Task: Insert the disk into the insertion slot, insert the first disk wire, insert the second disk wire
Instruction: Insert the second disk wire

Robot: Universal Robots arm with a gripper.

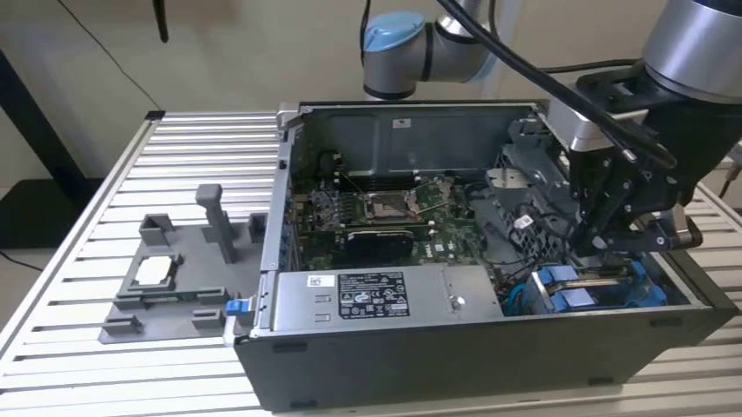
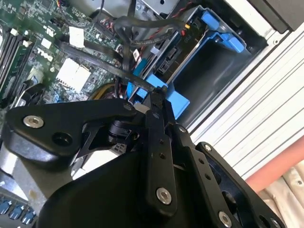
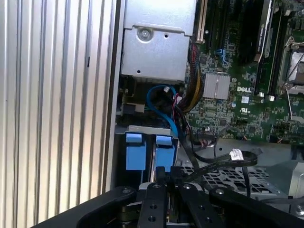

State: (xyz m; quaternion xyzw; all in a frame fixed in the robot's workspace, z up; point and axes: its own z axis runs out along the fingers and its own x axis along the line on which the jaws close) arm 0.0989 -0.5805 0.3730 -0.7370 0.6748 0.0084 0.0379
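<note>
Ribbed metal table (image 1: 191, 143) stretched across the scene, and a plain beige wall (image 1: 255, 52) stood behind it.

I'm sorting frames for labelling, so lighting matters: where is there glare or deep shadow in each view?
Exterior view: even light, though the case interior is dim around the gripper. First wrist view: the ribbed table glares pale. Second wrist view: the gripper's black body sits in shadow, the motherboard well lit.
</note>
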